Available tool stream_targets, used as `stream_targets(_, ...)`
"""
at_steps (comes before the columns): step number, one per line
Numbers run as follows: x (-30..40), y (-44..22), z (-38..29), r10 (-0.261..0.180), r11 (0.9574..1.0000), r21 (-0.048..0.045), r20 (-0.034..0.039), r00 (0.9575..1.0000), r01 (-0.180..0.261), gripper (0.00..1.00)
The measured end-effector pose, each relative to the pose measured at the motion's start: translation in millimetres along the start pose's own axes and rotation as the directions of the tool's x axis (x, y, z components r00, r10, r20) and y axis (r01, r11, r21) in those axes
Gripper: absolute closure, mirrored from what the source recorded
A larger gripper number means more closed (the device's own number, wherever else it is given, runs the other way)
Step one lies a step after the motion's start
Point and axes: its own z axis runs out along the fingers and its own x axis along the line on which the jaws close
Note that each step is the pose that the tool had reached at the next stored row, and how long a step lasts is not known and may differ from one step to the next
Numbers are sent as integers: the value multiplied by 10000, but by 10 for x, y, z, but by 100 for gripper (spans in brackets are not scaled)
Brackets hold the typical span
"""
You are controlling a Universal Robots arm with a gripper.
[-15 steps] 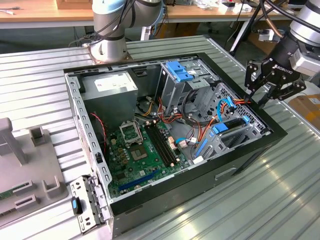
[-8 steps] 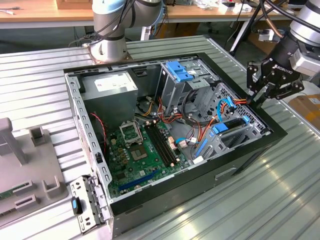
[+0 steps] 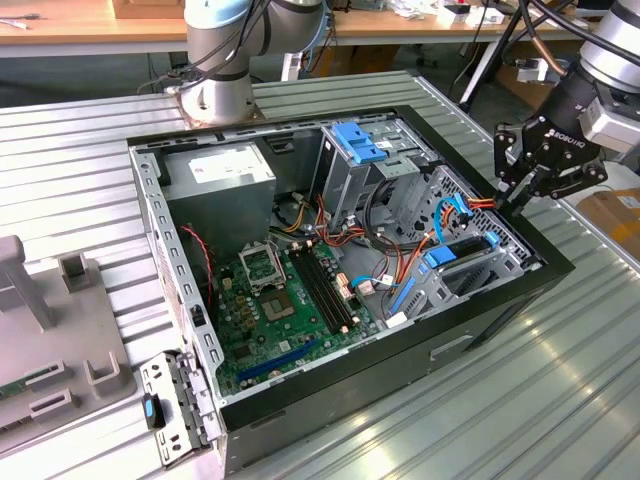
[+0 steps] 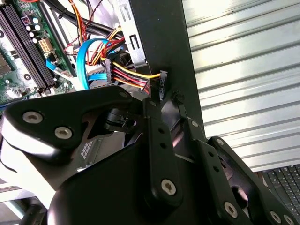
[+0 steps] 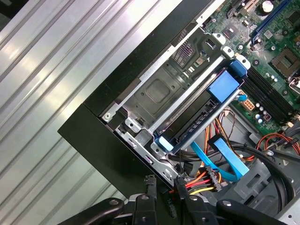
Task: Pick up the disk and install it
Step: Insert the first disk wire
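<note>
A ribbed, silvery metal counter (image 3: 560, 400) carries an open black computer case (image 3: 480, 320), lying on its side with its inside facing up. In the exterior view the arm's base (image 3: 215, 95) is bolted to the counter just behind the case. Beyond it stand pale wooden workbenches (image 3: 90, 25) with cables and small clutter on top. On the exterior view's left a grey moulded fixture (image 3: 40, 330) lies on the counter, and a loose metal bracket (image 3: 175, 410) with a small blue tab rests against the case's near corner. Inside the case are the green motherboard (image 3: 280, 300), a grey power-supply box (image 3: 220, 170) and a metal cage topped with a blue latch (image 3: 360, 145). The gripper (image 3: 512, 200) hangs over the case's corner on the exterior view's right, pointing straight down above the black rim. In both wrist views its jaws stand drawn close with a narrow gap between them, and a connector is held there. The fingertips (image 4: 152, 105) grip this small black connector (image 4: 161, 80) fed by red, yellow and black wires. The disk (image 5: 224, 85) lies in the metal drive bay (image 5: 159, 89) in that same corner (its blue carrier frame shows at both ends of the bay), with a flat light-blue cable (image 5: 220, 161) running past it. The disk is also visible in the exterior view (image 3: 441, 256), below the gripper and apart from it. The second wrist view catches the counter's bright ribs (image 4: 234, 70) and the corner of a dark keyboard (image 4: 281, 183).
</note>
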Motion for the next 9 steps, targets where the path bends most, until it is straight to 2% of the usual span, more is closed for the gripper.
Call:
stream_targets(2,0,0,0,0,10000,-1,-2,10000,0,73)
stream_targets(4,0,0,-1,-1,10000,-1,-1,10000,1,83)
stream_targets(9,-4,5,-4,-2,10000,5,5,10000,2,83)
